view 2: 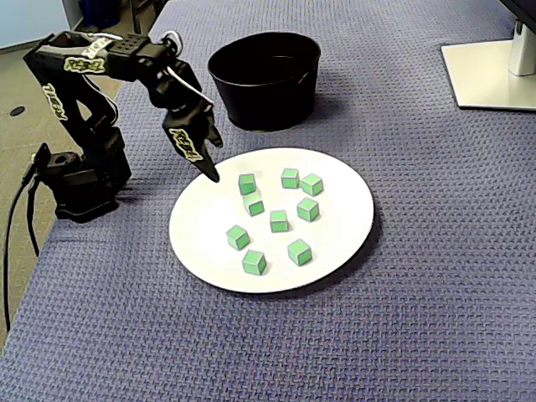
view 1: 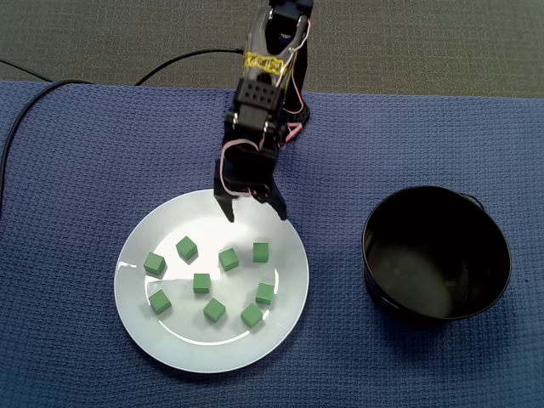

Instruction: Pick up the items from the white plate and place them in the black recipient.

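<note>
Closest in: blue cloth [view 2: 276, 352], then white plate [view 2: 197, 230] with nine green cubes [view 2: 279, 220] spread out on it, some close together. Nothing in the black bowl [view 2: 264, 92], off to one side of the plate.

Easy to go wrong from here. Could bump two cubes at once, being so near each other. Could shove one over the rim. Could press a finger down on the plate and tip or slide it.

Gripper [view 1: 254, 211] spread wide, holding nothing, hanging over the plate's top edge in a fixed view. Touching the plate or not? Not touching.
</note>
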You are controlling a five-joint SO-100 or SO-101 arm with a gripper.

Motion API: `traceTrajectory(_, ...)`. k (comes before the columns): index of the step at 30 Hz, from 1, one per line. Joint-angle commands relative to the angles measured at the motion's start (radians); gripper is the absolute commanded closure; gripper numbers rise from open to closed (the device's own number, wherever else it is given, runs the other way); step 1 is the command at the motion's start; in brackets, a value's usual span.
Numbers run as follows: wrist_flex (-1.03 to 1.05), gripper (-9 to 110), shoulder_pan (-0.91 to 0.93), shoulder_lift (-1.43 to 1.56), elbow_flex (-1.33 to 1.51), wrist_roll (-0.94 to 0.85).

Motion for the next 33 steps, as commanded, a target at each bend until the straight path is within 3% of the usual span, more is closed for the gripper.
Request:
traceTrajectory(1,-0.098,67,-0.02,-0.095,-0.066,0.032)
traceTrajectory(9,-0.198,65,-0.044,-0.256,-0.118,0.094)
traceTrajectory(33,-0.314,85,-0.115,-0.276,0.002,0.196)
